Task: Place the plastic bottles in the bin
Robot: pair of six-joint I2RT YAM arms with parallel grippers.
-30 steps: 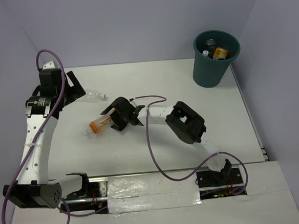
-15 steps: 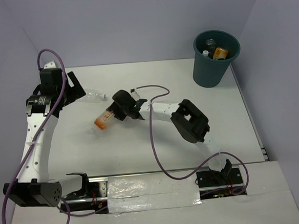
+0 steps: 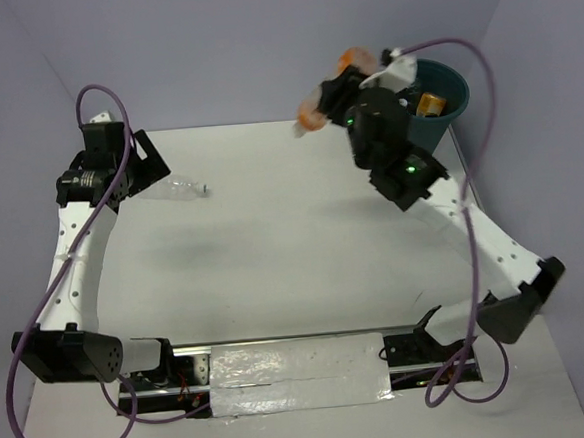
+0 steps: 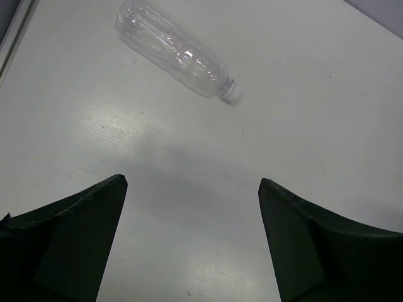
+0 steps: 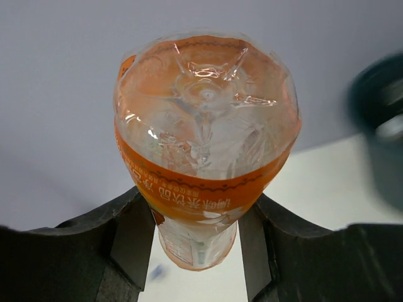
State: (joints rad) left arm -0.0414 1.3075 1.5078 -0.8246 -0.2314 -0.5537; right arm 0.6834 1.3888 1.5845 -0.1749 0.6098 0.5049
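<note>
My right gripper (image 5: 196, 229) is clamped shut on an orange bottle (image 5: 204, 126). Its two dark fingers (image 5: 129, 242) press against either side of the labelled waist, and the bottle's moulded base faces the wrist camera. Seen from above, my right arm (image 3: 441, 194) reaches up and back toward the far right corner. It holds the bottle in the air, off the table (image 3: 293, 239) and just left of the bin (image 3: 456, 92). The bottle is smeared with blur in that view, so I cannot tell exactly how it is tilted.

The bin stands at the far right corner of the table, partly hidden behind my right arm. A second orange bottle (image 3: 430, 102) shows inside it, near the right wall.

My left gripper (image 4: 192, 182) is spread wide and has hold of nothing. It hangs over the far left part of the table. The clear bottle (image 4: 176, 50) lies on its side on the table just beyond the open fingertips, apart from them. Its white cap points toward the middle of the table.
</note>
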